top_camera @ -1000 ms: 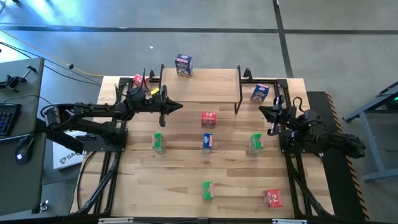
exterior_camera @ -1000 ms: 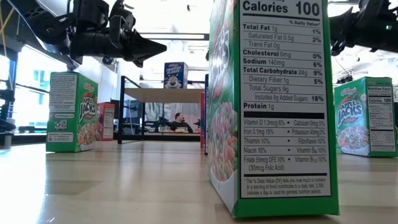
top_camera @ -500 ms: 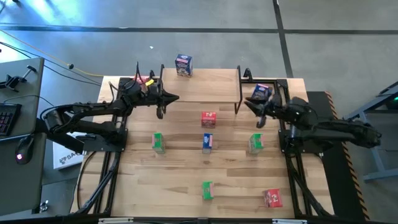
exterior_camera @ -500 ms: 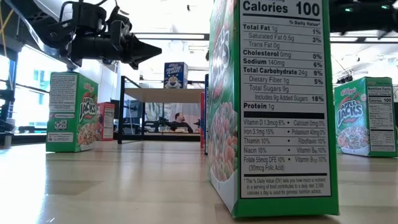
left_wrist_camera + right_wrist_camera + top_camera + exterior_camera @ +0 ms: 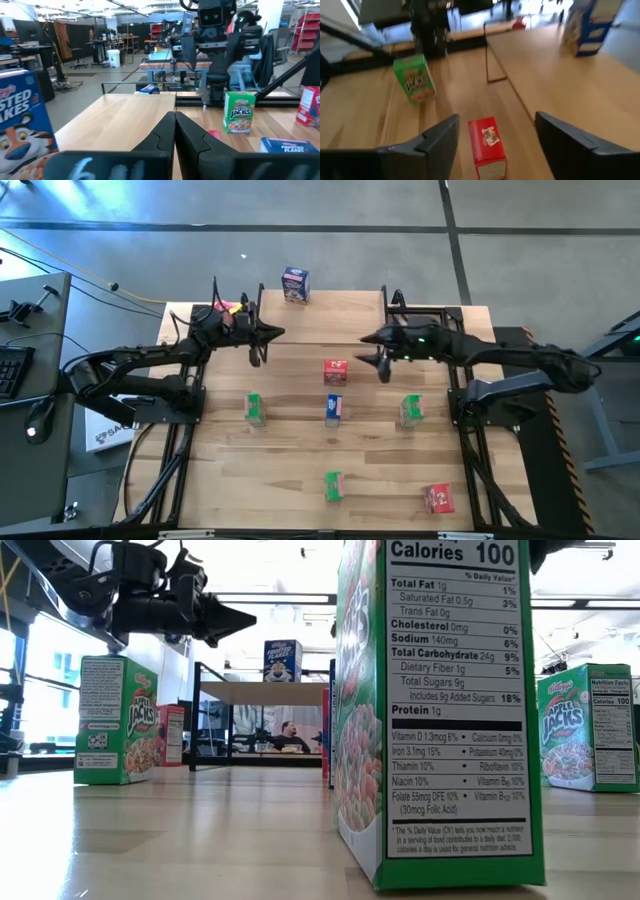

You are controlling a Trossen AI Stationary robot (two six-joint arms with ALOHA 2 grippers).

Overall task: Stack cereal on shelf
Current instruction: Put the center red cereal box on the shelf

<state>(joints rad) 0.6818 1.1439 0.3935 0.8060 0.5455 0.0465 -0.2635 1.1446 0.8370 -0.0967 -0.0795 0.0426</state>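
The shelf [image 5: 325, 320] stands at the table's far middle, with a blue cereal box [image 5: 295, 283] upright on its far edge. A red box [image 5: 335, 370] stands on the table in front of the shelf. My right gripper [image 5: 371, 351] hovers just right of that red box [image 5: 487, 147], open, fingers pointing at it without touching. My left gripper [image 5: 270, 335] is shut and holds nothing, above the shelf's left end [image 5: 125, 115]. Green boxes [image 5: 255, 408], [image 5: 410, 410], [image 5: 333, 485], another blue box [image 5: 334, 408] and a red one [image 5: 438, 498] stand on the table.
A red box [image 5: 222, 310] stands behind my left arm at the table's far left. The shelf's thin black legs [image 5: 490, 55] stand close to the red box. A green box [image 5: 440, 710] fills the low view's middle. People sit in the room beyond the table.
My right gripper has swung from the table's right edge toward the left, to just right of the red box in front of the shelf, and it has opened. My left gripper has drawn back a little toward the far left, over the shelf's left end.
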